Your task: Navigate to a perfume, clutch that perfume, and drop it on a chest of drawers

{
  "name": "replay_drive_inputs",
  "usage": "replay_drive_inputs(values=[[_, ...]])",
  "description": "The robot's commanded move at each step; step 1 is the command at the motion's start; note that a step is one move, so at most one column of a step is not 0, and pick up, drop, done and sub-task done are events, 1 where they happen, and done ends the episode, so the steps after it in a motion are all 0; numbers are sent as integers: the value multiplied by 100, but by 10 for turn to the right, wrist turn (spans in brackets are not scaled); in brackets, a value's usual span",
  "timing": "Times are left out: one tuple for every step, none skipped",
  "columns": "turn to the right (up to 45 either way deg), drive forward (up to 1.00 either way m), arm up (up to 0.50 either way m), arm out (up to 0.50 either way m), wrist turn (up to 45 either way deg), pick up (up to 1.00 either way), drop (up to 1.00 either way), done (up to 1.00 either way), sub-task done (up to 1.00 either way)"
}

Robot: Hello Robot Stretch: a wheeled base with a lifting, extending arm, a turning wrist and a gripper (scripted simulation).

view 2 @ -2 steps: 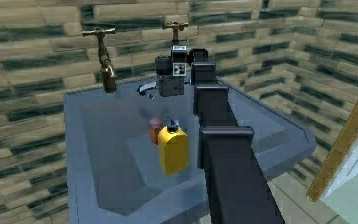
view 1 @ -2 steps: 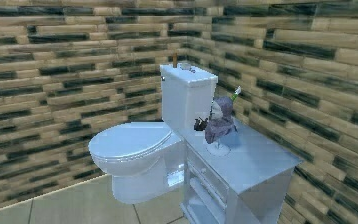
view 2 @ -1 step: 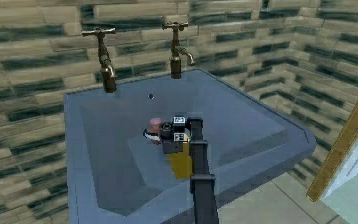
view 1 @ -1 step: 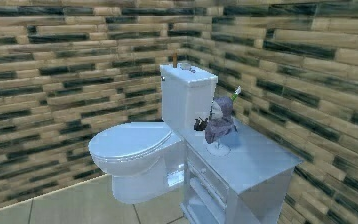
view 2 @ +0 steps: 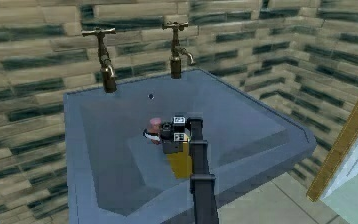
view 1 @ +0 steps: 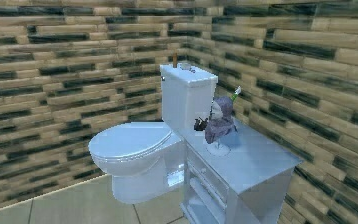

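Perfume (view 2: 183, 160), by my judgement the small amber-yellow thing, lay in the grey sink (view 2: 87, 110) under the arm's (view 2: 202, 190) far end; it was too small to be sure of. The gripper (view 2: 159, 131) stood at it, beside a red-and-white blob (view 2: 151, 126). Whether it held anything, or how its fingers stood, could not be told. Navigation looked done. The grasp and the drop on a chest of drawers remained.

place: bathroom, probably | signs: toilet (view 1: 137, 148); sink basin (view 2: 95, 145); two brass taps (view 2: 107, 60)
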Motion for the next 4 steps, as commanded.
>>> replay_drive_inputs(values=[[0, 0, 10, 0, 0, 0, 0, 0, 0], [0, 0, 10, 0, 0, 0, 0, 0, 0], [0, 0, 0, 0, -450, 0, 0, 0, 0], [0, 0, 0, 0, -450, 0, 0, 0, 0]])
